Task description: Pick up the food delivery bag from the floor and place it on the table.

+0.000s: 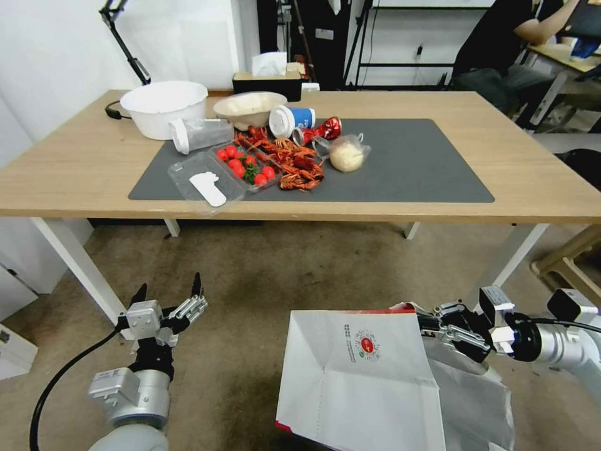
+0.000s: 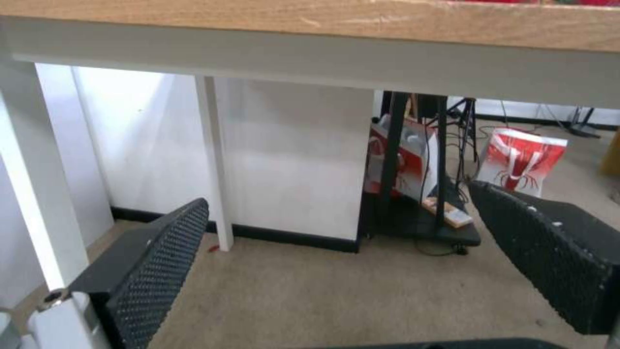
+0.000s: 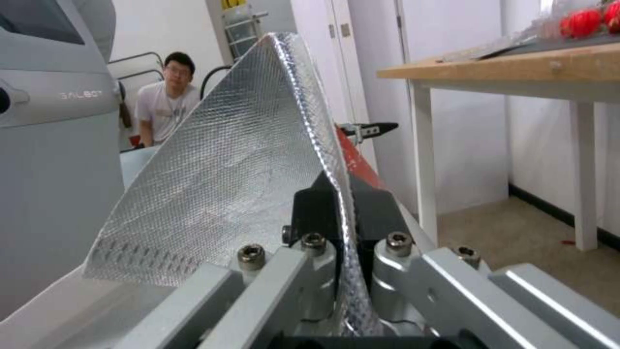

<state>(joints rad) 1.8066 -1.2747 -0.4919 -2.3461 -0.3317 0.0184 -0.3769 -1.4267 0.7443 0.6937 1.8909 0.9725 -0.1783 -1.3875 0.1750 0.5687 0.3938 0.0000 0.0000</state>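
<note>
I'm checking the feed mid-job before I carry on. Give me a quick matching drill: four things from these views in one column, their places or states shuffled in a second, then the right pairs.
Things:
1. food delivery bag
2. left gripper
3. right gripper
4. bun in clear plastic bag

Places or states:
A. open, holding nothing, low in front of the table
B. lying on the dark grey mat
C. pinched at its foil-lined rim, below the table's front edge
D. shut on a rim

Pairs: 1-C, 2-A, 3-D, 4-B
</note>
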